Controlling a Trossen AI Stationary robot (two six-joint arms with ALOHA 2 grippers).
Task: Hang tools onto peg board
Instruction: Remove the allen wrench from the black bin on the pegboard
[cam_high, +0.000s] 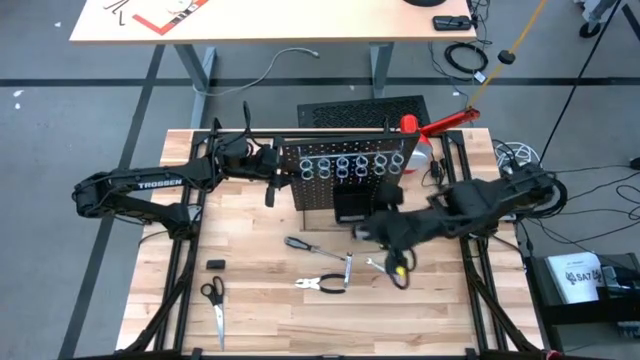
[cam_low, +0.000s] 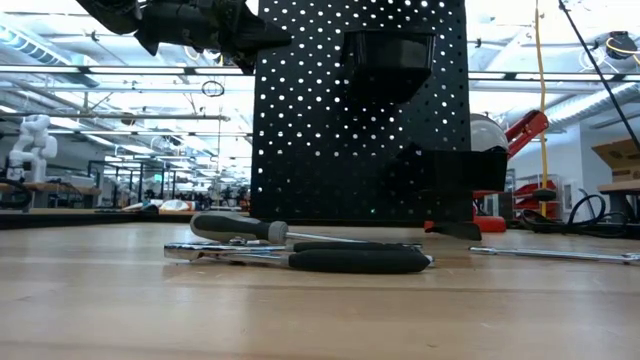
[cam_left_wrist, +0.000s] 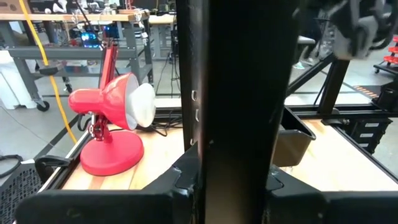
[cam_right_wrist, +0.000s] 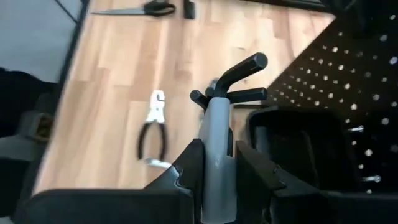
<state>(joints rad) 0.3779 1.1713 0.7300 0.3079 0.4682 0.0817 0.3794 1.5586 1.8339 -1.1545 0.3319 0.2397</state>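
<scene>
Meanwhile, at centre-left of the high view, the left claw (cam_high: 268, 172) clamps the edge of the upright black perforated metal peg board (cam_high: 345, 165), steadying it. Lower centre, a dark-handled screwdriver (cam_high: 305, 246) and pliers (cam_high: 322, 285) lie on the wooden desk (cam_high: 270, 320). Right of centre, the right claw (cam_high: 366, 230) grips a grey hex-key holder (cam_right_wrist: 219, 124) beside the black bin (cam_right_wrist: 292, 149); lowering it squarely should seat it cleanly.

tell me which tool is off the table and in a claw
The grey hex key set, clamped in the right claw by the bin. Screwdriver, pliers and scissors lie on the table.
</scene>
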